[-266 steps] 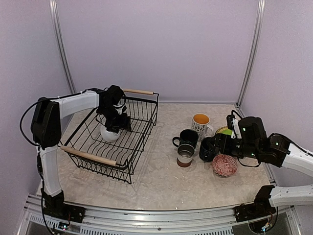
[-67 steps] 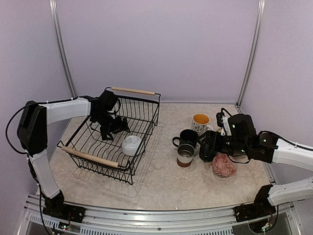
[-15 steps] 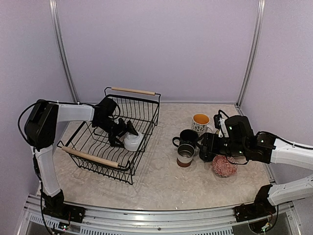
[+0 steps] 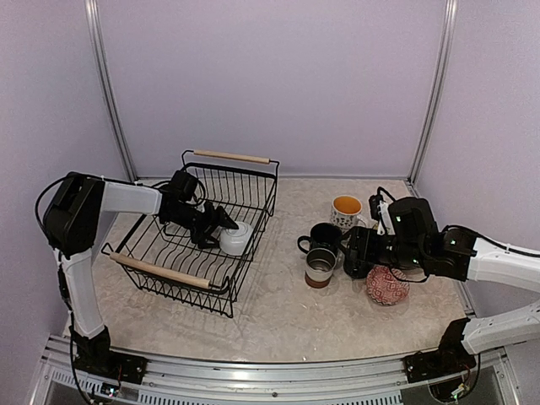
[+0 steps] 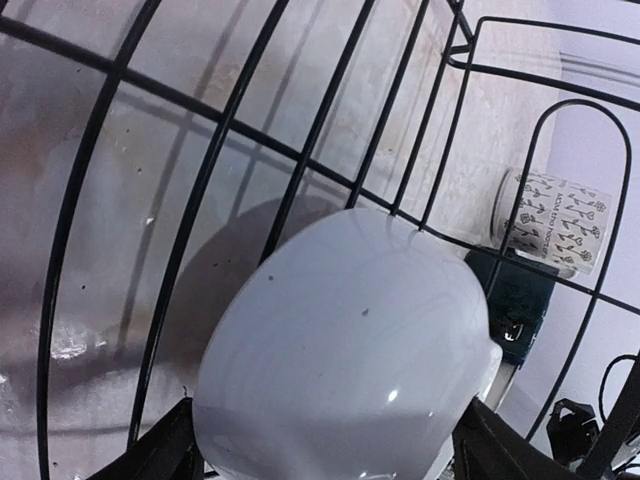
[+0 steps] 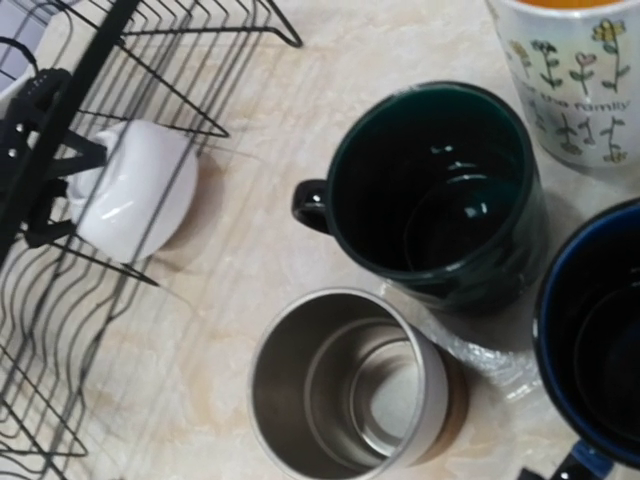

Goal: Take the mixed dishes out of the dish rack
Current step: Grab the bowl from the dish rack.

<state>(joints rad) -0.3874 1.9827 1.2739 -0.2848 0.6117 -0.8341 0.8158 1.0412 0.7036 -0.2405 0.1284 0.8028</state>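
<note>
Left claw point(image 4: 224, 229) closing on white bowl point(image 5: 340, 340) – one finger each side – inside rack point(image 4: 232, 156), against its right wall. Right claw point(image 4: 353, 253) well right of rack, low over blue mug point(image 6: 600, 330); open. On worktop point(image 4: 278, 312) right of rack – green mug point(image 6: 440, 190), steel cup point(image 6: 345, 390), patterned mug point(image 6: 565, 70), red bowl point(image 4: 386, 285).

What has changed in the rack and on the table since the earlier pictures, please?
The white bowl moved from the dish rack's middle to its right side; the left hand is now closing on it. The right hand edged slightly left. The mugs, steel cup and red bowl stayed put.
</note>
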